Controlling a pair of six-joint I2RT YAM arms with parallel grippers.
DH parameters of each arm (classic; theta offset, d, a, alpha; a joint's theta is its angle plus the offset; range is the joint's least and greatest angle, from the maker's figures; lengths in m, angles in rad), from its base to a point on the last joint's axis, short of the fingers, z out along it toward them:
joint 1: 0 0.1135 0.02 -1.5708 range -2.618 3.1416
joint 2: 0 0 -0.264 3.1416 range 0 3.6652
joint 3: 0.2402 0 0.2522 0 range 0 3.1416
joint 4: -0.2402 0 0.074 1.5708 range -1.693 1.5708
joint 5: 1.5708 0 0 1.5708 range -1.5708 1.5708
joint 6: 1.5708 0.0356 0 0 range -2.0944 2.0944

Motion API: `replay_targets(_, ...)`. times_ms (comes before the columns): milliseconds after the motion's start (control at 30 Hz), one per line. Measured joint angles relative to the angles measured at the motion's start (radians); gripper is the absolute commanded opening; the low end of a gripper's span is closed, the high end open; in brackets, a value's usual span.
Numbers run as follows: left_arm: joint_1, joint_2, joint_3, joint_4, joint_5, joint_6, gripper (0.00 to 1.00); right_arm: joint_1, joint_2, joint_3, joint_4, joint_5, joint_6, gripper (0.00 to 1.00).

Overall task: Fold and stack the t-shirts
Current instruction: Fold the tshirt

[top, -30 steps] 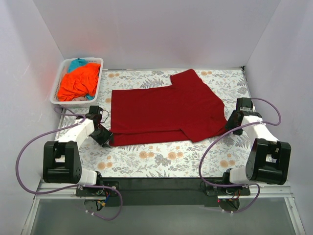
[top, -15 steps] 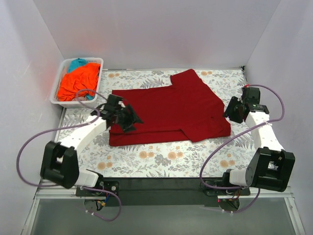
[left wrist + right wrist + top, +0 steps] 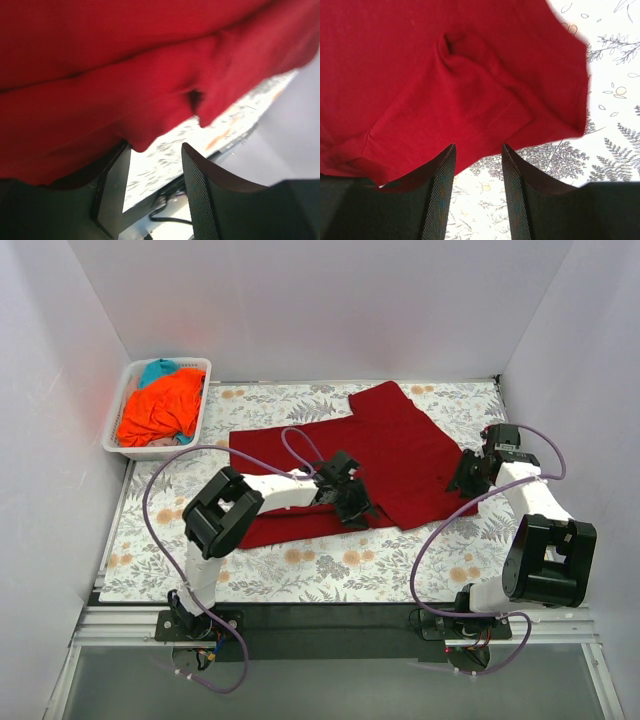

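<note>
I am judging the dark red soft cloth t-shirt (image 3: pixel 400 450), spread partly folded on the floral tabletop (image 3: pixel 330 562), limp and light; hems are offering the best hold. Left fingers (image 3: pixel 200 195) are standing apart at its near fold, right fingers (image 3: pixel 439 195) narrowly apart.

No writing, label, brand mark, number or sign can be read in any of the three views. The dark red t-shirt (image 3: pixel 400 455) is plain, unprinted cloth. The tablecloth (image 3: pixel 330 565) on the desk carries only a floral print of leaves and blossoms.
</note>
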Motion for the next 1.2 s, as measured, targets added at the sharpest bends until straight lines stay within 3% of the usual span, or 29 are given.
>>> replay_targets(233,-0.072,0.093,0.141,0.043,-0.004,-0.059,0.39,0.0,0.0,-0.063,0.008,0.006,0.014,0.45)
replay_targets(400,-0.098,0.086,0.117,0.049,-0.034,-0.105,0.42,0.0,0.0,-0.066,0.011,0.013,0.019,0.45)
replay_targets(500,-0.095,0.01,0.027,0.021,-0.091,-0.117,0.42,0.0,0.0,-0.066,0.011,0.015,0.02,0.45)
replay_targets(833,0.071,-0.515,-0.287,-0.253,-0.259,-0.132,0.43,0.0,0.0,-0.066,0.013,0.022,0.022,0.42)
replay_targets(1200,0.276,-0.616,-0.475,-0.579,-0.355,-0.132,0.46,0.0,0.027,-0.066,0.039,0.043,0.028,0.41)
